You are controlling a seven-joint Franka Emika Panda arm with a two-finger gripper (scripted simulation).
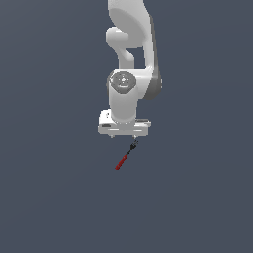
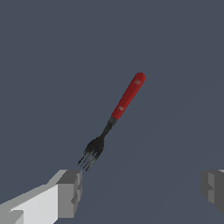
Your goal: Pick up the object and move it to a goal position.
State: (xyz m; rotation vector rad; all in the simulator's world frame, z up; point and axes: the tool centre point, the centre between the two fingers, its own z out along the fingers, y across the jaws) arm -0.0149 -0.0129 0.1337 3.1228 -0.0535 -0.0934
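Item: fork, one, small. Red handle, dark metal neck and tines. It lay flat on the plain grey table, set on a diagonal. In the exterior view the tines pointed up toward the gripper and the handle ran away from it toward the exterior view's left; the fork was far smaller than the gripper body.

Item: gripper, white body with grey finger pads. It hung just above the tine end of the fork, pointing down. The jaws stood wide apart and held nothing. In the wrist view the tines lay close to one finger pad, apart from it; the other pad was well off from the fork.

Item: arm, white, reaching down to the gripper from above.
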